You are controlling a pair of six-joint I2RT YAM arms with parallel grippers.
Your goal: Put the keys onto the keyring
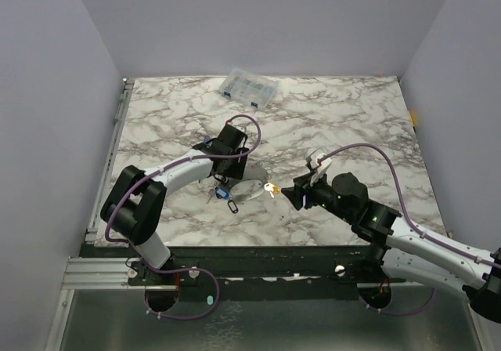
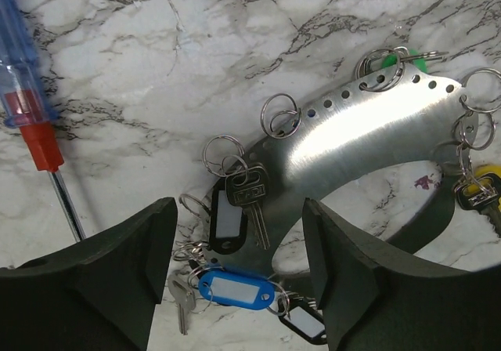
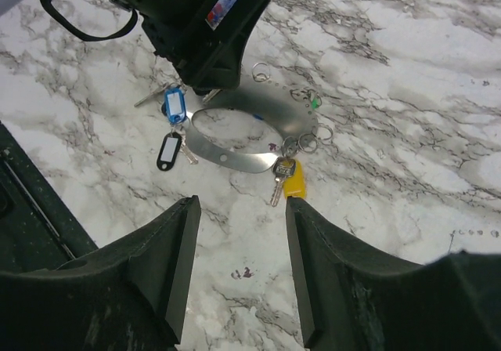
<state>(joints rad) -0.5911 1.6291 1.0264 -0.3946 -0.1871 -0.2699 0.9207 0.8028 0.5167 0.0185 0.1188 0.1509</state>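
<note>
Keyring (image 2: 368,135): one
Blue-tagged key (image 2: 235,288): one
Black-tagged keys (image 2: 229,222): two, the second at the lower edge (image 2: 307,324)
Yellow-tagged key (image 3: 292,182): one
Green tag (image 2: 389,57): one
Screwdriver (image 2: 31,124): one
Clear box (image 1: 249,87): one
Claws: two, left claw (image 2: 239,241) and right claw (image 3: 243,210)

Left gripper (image 2: 239,233) jaws apart above blue-tagged key (image 2: 235,287) and black-tagged key (image 2: 229,219), seemingly clipped to the perforated steel keyring (image 2: 368,132); screwdriver (image 2: 31,116) far left.

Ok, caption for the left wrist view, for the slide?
Open left hand over the keyring and tagged keys on the marble table, screwdriver at left.
</note>
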